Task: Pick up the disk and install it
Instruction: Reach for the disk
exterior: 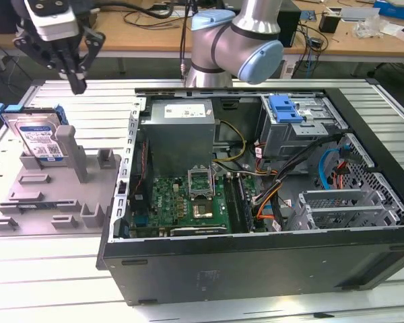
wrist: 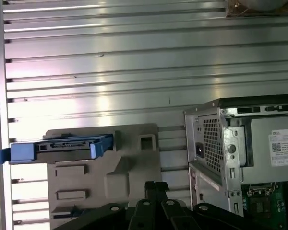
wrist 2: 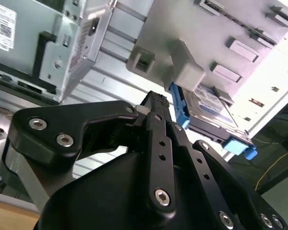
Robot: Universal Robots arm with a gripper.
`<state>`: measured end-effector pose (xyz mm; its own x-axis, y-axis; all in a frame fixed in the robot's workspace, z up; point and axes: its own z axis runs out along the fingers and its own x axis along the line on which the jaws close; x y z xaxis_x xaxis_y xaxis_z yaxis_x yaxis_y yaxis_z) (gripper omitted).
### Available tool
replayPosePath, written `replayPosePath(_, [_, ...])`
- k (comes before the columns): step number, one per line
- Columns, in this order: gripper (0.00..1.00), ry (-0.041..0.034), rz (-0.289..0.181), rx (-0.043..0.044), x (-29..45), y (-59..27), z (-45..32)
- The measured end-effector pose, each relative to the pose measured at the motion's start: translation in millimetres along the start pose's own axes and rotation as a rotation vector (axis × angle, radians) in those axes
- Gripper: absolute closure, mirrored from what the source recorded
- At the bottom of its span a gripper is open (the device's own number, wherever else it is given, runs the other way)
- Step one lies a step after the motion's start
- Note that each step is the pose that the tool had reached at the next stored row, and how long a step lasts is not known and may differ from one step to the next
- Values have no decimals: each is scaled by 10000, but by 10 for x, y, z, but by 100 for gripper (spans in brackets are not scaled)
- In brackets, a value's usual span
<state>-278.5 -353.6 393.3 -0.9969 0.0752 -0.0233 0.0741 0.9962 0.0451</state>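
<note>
- The gripper hangs over the exterior view's far left, above the desk; its black fingers are pressed together at the tips with nothing between them, as both wrist views also show
- The disk sits just below and apart from the gripper; it leans tilted in the back corner of a grey holder, label facing the exterior camera, blue carrier frame around its edges
- In the first wrist view the disk is seen edge-on across the top of the holder; in the second wrist view it lies beyond the fingertips, not touched
- The arm rises behind the open computer case, which lies on its side just beside the holder
- Inside the case: a motherboard, a metal power supply, and a drive cage with a blue latch on top
</note>
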Motion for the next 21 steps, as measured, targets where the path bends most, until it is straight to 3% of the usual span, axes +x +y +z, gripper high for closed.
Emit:
replayPosePath(3, [89, 0, -1, 0, 227, 30, -4])
replayPosePath(5, [89, 0, 2, 0, 305, 41, -5])
replayPosePath(7, [89, 1, 0, -1, 446, 62, -8])
replayPosePath(12, [89, 0, 1, -2, 651, 138, -9])
replayPosePath(18, [89, 1, 2, -1, 906, 371, -5])
replayPosePath(21, [89, 0, 2, -1, 1026, 438, -4])
